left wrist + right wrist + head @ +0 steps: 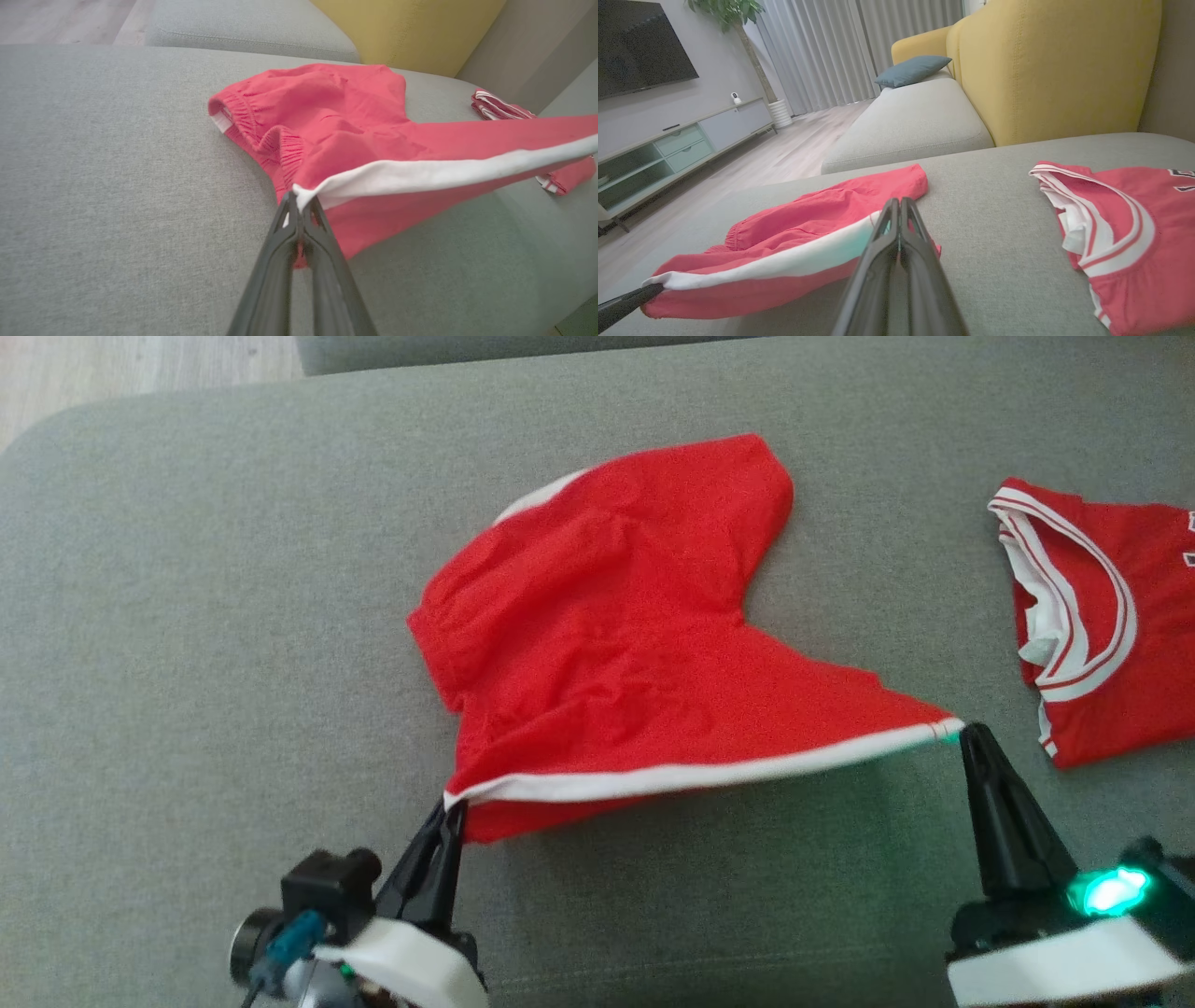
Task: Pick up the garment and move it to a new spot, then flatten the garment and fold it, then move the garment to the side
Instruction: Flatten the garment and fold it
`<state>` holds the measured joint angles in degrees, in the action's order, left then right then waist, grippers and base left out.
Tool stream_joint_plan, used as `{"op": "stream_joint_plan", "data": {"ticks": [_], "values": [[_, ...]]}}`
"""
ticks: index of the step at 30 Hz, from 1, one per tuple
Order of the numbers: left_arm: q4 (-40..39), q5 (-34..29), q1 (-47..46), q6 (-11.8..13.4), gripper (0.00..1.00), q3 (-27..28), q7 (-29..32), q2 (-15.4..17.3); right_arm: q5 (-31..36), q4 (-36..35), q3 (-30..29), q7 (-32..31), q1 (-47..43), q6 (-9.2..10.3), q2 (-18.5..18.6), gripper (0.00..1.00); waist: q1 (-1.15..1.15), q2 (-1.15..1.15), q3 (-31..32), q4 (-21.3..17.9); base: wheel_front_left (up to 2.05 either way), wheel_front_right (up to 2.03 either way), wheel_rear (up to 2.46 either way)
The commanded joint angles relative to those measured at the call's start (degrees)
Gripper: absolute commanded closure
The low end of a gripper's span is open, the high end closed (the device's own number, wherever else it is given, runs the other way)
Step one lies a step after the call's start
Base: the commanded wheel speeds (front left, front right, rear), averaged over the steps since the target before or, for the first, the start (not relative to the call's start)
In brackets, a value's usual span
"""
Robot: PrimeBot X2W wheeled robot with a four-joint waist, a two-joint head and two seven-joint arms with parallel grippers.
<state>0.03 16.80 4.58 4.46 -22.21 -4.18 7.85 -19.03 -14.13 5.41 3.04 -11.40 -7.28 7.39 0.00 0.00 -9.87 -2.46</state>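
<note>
Shorts (607, 644) | lying left of jersey (1111, 616), waistband end partly lifted | left gripper (450, 810) clenched on waistband (709, 770) corner farthest from jersey | right gripper (966, 733) clenched on hem corner nearest jersey | white-striped side lifted taut between them, probably to spread cloth flat

grey cushion (187, 616) — red shorts (607, 644) mid, red jersey (1102, 644) right

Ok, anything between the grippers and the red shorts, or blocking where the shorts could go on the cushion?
Nothing between them: left gripper and right gripper are shut on the shorts at the ends of the white side stripe. To the robot's right, a red jersey lies on the cushion past the right gripper, so that side is blocked.
</note>
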Motion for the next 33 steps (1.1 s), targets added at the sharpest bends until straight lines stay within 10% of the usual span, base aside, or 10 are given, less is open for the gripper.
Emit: {"op": "stream_joint_plan", "data": {"ticks": [1,14,33], "values": [[-3.69,0.12,-0.64,0.58,1.00,1.31,0.65,0.96,0.57,-3.34,0.61,-0.65,0.19,-0.21,0.33,1.00,0.00,0.00,0.23,0.01,0.00,0.00,0.00],[-9.58,2.07,-1.42,-0.31,1.00,0.69,7.85,2.96,-0.62,-4.25,-1.44,-4.48,3.40,-0.21,2.12,1.00,0.00,0.00,-0.71,1.08,0.00,0.00,0.00],[13.24,7.23,-38.06,-9.12,1.00,0.62,7.78,-2.56,-8.72,24.27,8.24,-4.43,47.48,-0.21,16.36,1.00,0.00,0.00,-17.38,10.34,0.00,0.00,0.00]]}}
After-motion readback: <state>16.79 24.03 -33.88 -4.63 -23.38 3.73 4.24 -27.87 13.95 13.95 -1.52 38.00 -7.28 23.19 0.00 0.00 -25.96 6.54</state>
